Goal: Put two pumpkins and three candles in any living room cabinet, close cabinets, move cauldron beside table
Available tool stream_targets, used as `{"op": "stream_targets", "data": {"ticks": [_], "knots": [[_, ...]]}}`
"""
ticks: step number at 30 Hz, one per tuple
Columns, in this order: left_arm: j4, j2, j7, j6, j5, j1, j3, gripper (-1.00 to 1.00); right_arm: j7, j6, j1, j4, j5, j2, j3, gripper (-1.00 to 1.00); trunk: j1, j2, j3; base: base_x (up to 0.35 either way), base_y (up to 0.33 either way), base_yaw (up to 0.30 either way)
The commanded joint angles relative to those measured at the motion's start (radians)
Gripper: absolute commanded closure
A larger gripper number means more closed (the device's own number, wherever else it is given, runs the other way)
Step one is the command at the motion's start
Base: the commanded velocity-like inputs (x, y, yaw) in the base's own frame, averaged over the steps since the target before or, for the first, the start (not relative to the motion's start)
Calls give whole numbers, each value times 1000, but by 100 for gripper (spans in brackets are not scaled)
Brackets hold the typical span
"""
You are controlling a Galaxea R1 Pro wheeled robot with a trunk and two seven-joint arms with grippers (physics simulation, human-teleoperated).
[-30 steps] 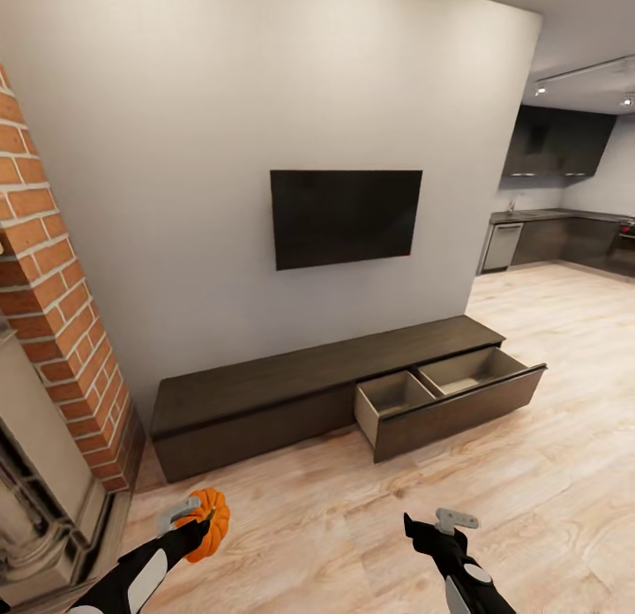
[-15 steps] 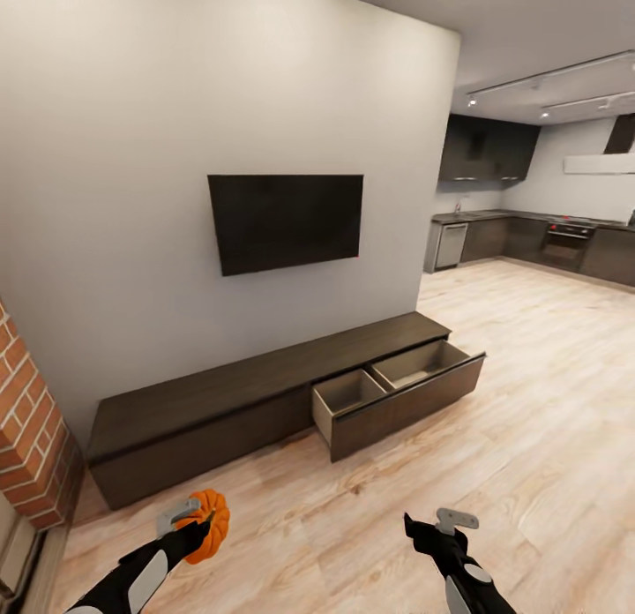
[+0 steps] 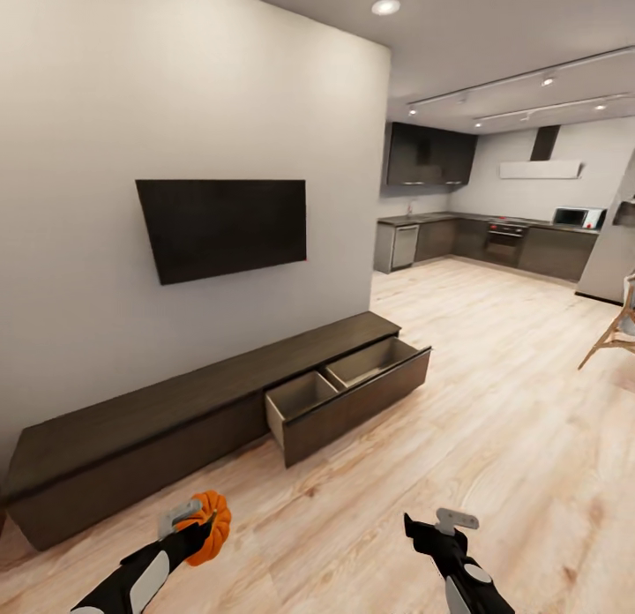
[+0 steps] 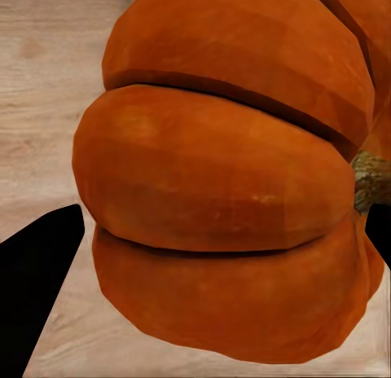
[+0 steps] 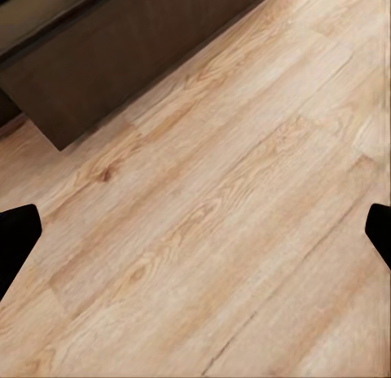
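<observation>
Left wrist view: a pumpkin [image 4: 228, 182], judged light, rigid and smooth, is clasped across its ribs by the left end effector [image 3: 196, 519]; the right end effector [image 3: 434, 523] is spread, empty.

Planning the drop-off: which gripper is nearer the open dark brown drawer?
Left, marginally. The left gripper, holding the orange ribbed pumpkin, sits below the open drawer; the empty right gripper sits below-right.

There are no words, numbers or signs to read here. The TV [image 3: 225, 228] is black and blank, and the cabinet [image 3: 203, 402] has no labels.
</observation>
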Motion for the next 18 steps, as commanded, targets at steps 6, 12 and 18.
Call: {"op": "stream_targets", "data": {"ticks": [6,12,18], "knots": [[1,1,6,5,7,0,-2,100,7,-3,-1,1,9,1,-8,-100,0,-1,4,105,-279,-254],[1,1,6,5,7,0,-2,100,6,-3,-1,0,9,1,-8,-100,0,-1,8,219,-265,-157],[1,0,6,6,7,0,-2,100,4,-2,-1,-1,9,1,-8,-100,0,-1,8,231,-263,-5]]}}
